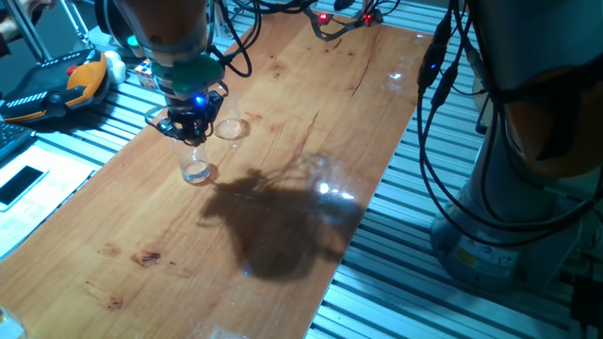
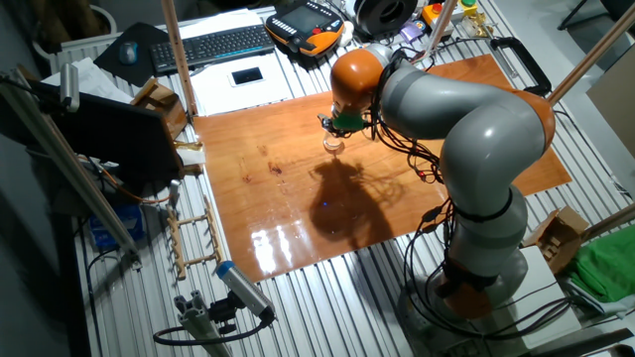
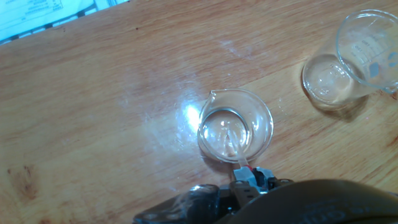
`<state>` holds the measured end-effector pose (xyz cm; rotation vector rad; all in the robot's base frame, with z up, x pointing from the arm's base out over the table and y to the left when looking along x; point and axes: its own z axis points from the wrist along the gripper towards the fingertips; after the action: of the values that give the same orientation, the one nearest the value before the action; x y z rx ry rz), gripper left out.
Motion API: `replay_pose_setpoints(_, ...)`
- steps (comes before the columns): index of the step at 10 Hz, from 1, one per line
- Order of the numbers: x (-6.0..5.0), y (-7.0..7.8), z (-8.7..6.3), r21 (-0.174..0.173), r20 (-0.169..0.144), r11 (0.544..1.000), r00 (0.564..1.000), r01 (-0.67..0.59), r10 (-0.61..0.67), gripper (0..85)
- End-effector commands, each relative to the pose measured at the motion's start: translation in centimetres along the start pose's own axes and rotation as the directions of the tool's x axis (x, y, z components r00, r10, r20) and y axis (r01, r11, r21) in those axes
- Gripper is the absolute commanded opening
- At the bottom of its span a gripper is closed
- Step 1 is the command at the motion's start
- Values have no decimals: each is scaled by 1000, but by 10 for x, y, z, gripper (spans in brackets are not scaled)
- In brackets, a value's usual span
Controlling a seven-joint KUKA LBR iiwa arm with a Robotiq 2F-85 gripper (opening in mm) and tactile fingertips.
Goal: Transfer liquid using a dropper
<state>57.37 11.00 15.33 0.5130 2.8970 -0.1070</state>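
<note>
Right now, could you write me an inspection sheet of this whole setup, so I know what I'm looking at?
Surface: wooden table, glossy with dark stains, on a slatted metal bench.
Job's things: dropper with its tip down in the small glass cup; faint glint of liquid at the bottom. A second glass cup stands apart.
Clutter: nothing seen on the wood besides the glassware.
Fingers: gripper directly over the small cup; fingers closed on the dropper.
Cables: black cables hang beside the arm base; more lie at the table's far end.
Surroundings: keyboard, orange control pendant, wooden rack.
</note>
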Motion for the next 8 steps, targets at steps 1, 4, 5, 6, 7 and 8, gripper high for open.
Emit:
replay_pose_setpoints(1,0,0,1,0,0,1000,1000,0,0,10)
replay_pose_setpoints(4,-3,1,8,-15,-9,1000,1000,0,0,10)
replay_pose_setpoints(5,-3,1,9,-16,-9,1000,1000,0,0,10)
replay_pose_setpoints(6,-4,1,11,-17,-10,1000,1000,0,0,10)
replay_pose_setpoints(7,-4,1,12,-19,-10,1000,1000,1,-1,10)
replay_pose_setpoints(8,-5,2,13,-20,-11,1000,1000,2,-2,13)
